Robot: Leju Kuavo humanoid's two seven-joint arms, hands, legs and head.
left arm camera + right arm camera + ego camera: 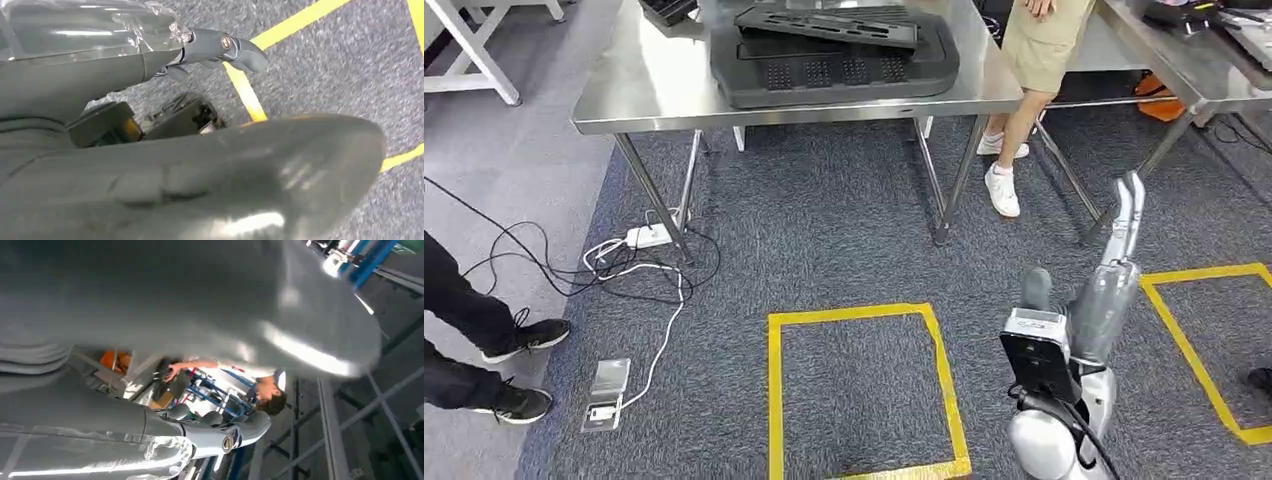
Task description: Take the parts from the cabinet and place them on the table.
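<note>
You have a steel table [654,95] ahead with stacked black parts [834,55] lying flat on its top. On the grey carpet floor [824,230] lie yellow tape squares [864,390], white cables with a power strip [649,237].

No legible text, label, brand, number or sign anywhere.

Grey carpet [844,230] bears yellow tape squares [869,390]. A steel table [654,85] stands ahead, white cables [649,275] trailing beside its legs.
</note>
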